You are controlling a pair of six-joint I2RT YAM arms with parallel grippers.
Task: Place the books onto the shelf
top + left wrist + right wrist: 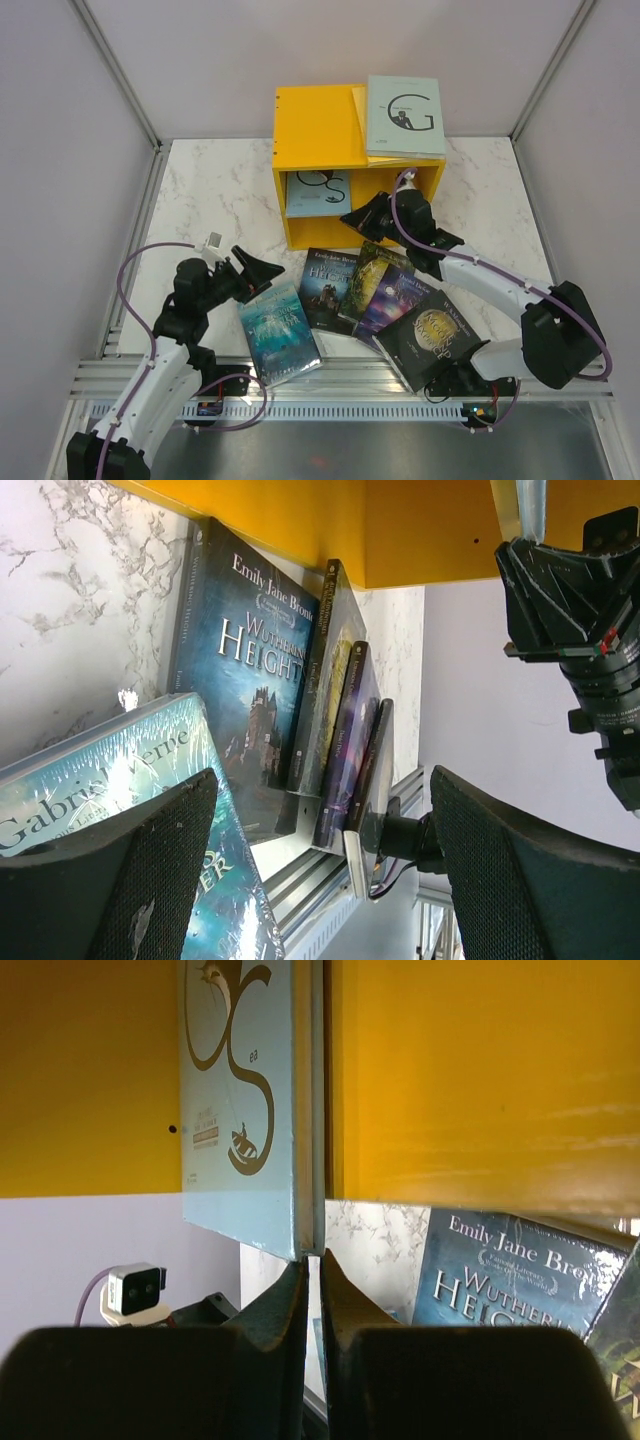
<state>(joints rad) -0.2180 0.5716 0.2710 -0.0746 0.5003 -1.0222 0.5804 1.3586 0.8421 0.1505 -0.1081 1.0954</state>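
Right gripper (313, 1263): jaws closed, empty, pale blue book (250, 1110) in the shelf (480, 1080) just ahead of tips; left gripper (322, 778): jaws wide apart, ocean-cover book (100, 770) beside one finger.

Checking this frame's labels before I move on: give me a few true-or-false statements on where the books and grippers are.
1. The grey "G" book lies on top of the yellow shelf. True.
2. The left gripper is shut on the ocean-cover book. False: its jaws stand wide open and empty, close by that book.
3. The right gripper is shut, its tips at the pale blue book's edge. True.
4. Wuthering Heights stands inside the shelf. False: it lies on the table in front of the shelf.
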